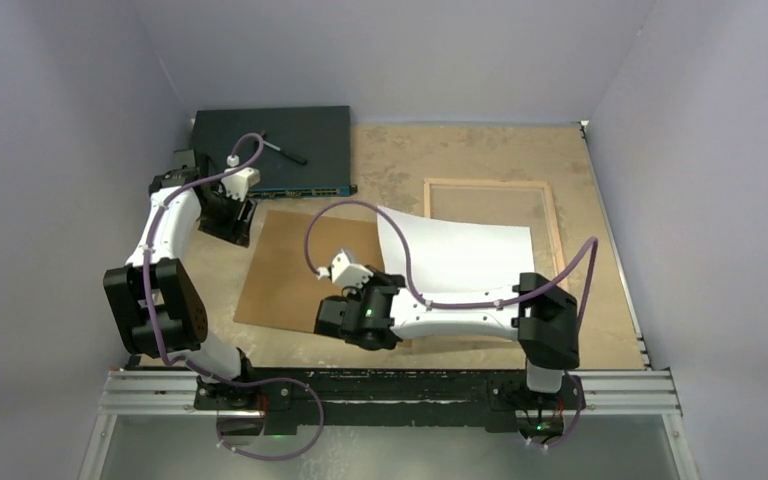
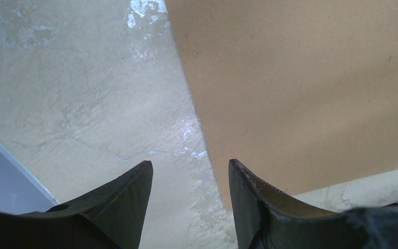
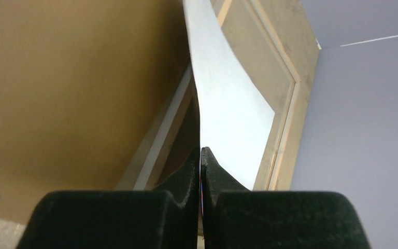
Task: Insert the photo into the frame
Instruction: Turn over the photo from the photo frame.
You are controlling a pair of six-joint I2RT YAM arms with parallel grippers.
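The photo (image 1: 460,255) shows its plain white back and curves upward, lifted over the near part of the frame (image 1: 550,215). The frame lies wood side up at the right of the table. My right gripper (image 1: 385,285) is shut on the photo's left edge; in the right wrist view the print (image 3: 228,104) rises edge-on from between the fingertips, with the frame (image 3: 285,119) behind it. My left gripper (image 1: 232,222) is open and empty, low over the table at the far left corner of the brown backing board (image 1: 300,265); the left wrist view shows the board's edge (image 2: 290,83) between my fingers (image 2: 134,187).
A dark flat device (image 1: 275,148) with a black pen (image 1: 285,152) on it sits at the back left. Grey walls close in left, right and back. The worn tan tabletop (image 1: 440,150) shows behind the frame.
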